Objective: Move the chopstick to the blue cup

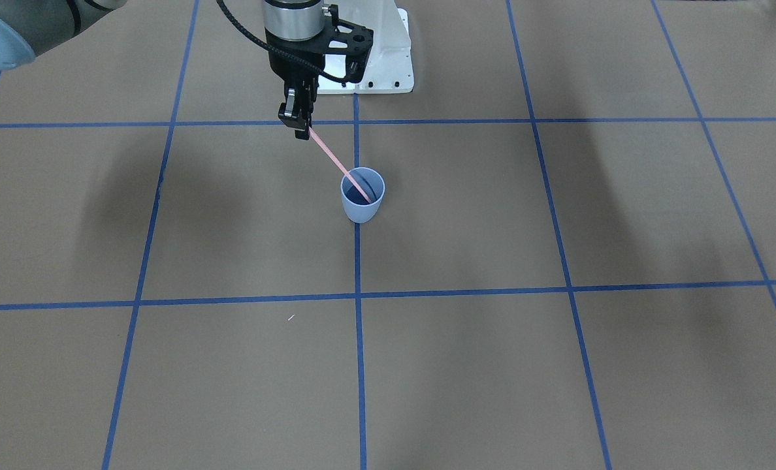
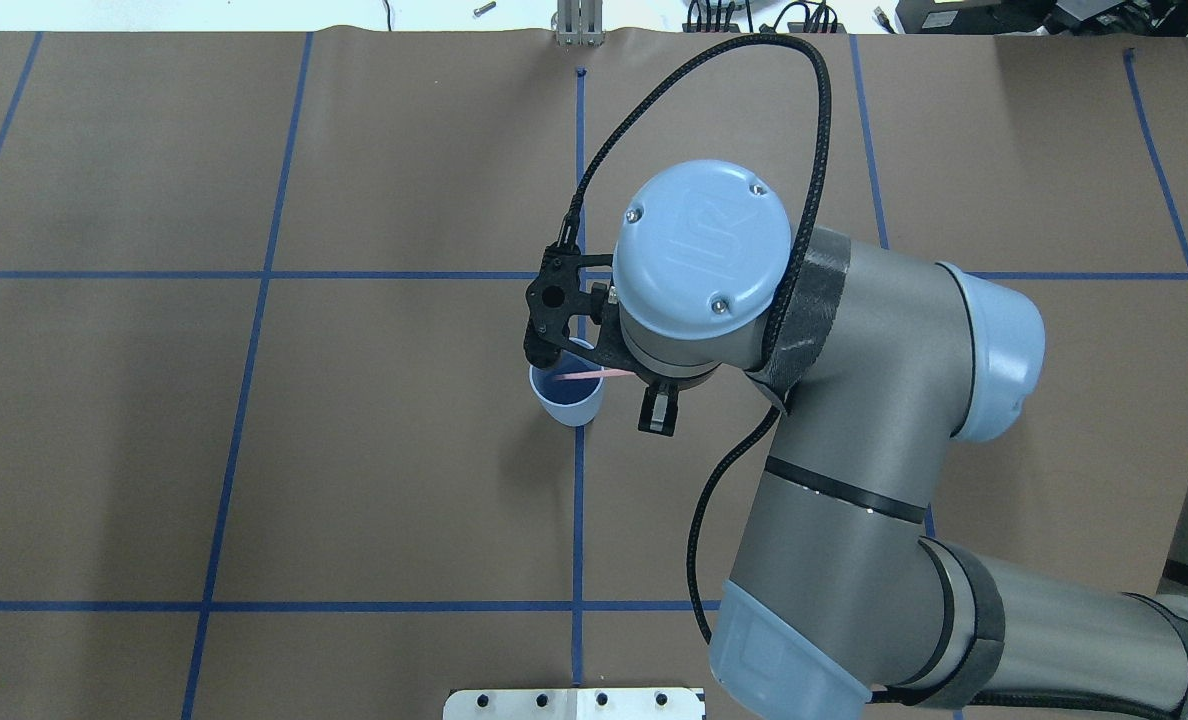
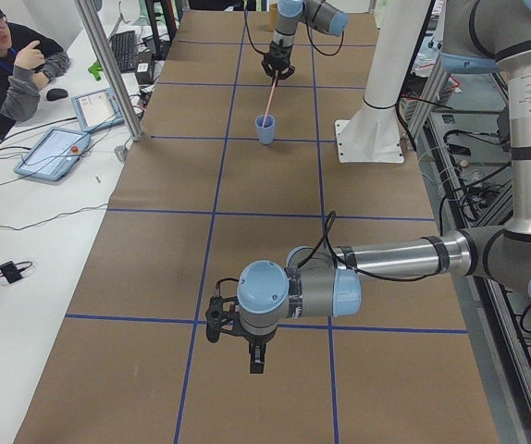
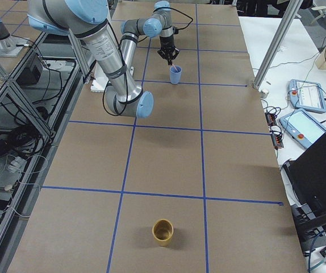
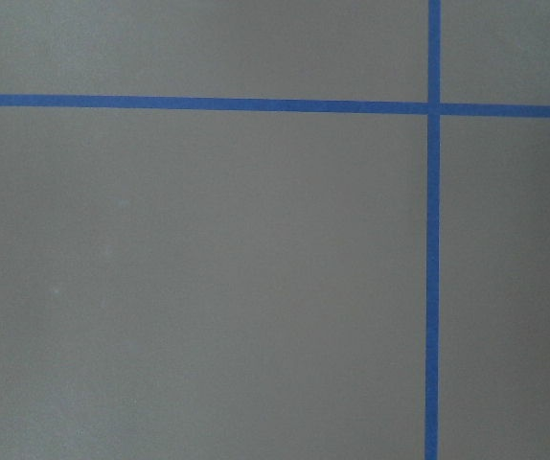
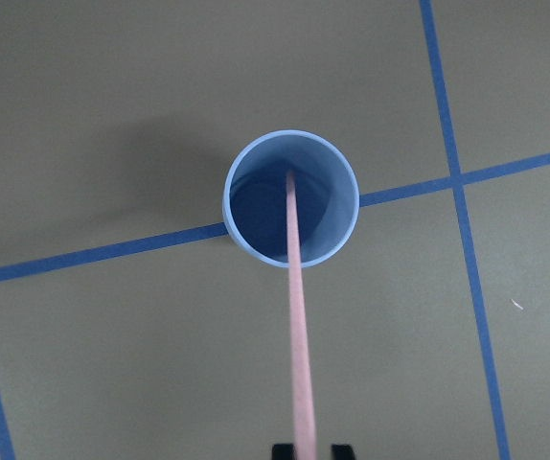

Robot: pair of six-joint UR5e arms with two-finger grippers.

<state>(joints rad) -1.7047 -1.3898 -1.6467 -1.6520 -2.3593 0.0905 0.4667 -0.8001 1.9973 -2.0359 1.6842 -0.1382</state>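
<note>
**Chopstick (image 1: 339, 164) tipped into blue cup (image 1: 362, 203), not yet let go**

Hung slanted, lower end inside the rim, upper end pinched between the narrow jaws of the right gripper (image 1: 300, 127). Probably called for easing lower and more upright before letting go, lest the light cup tip on the table (image 1: 558, 365). Could not tell whether the jaws of the left gripper (image 3: 256, 363), parked well apart, are open or closed.

Yellow cup (image 4: 163, 232), seated person (image 3: 11, 74)
</note>
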